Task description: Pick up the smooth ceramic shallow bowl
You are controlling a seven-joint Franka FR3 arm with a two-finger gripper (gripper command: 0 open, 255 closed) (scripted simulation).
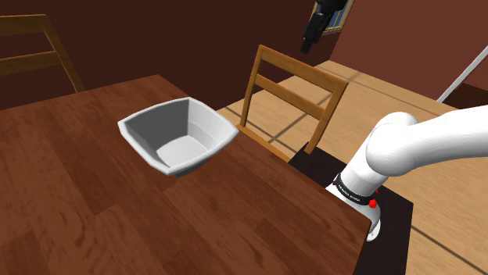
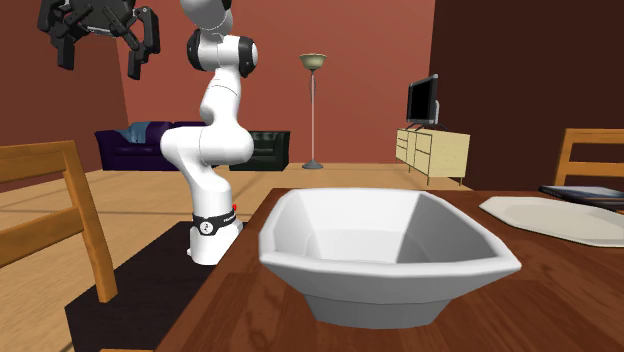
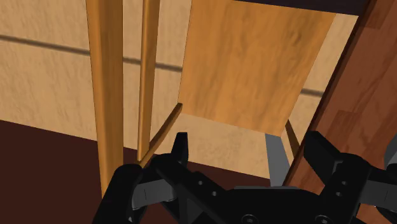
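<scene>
bowl (image 1: 178,134) on table (image 1: 78,203), near chair (image 1: 289,86) side | claw (image 2: 100,55) wide, empty, high, seemingly over chair | risk: descent clips chair back; smooth slanted wall slips from fingers, tipping bowl

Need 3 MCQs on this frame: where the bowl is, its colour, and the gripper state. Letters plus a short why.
1. The bowl is: A) on the table; B) in the gripper; C) under the table.
2. The bowl's colour: A) blue; B) white; C) black.
3. The gripper is: A) shut on the bowl; B) shut on nothing; C) open.

Key:
1 A: the bowl rests on the dark wooden tabletop.
2 B: it is plain white inside and out.
3 C: the wrist view shows the fingers apart, holding nothing.
</scene>
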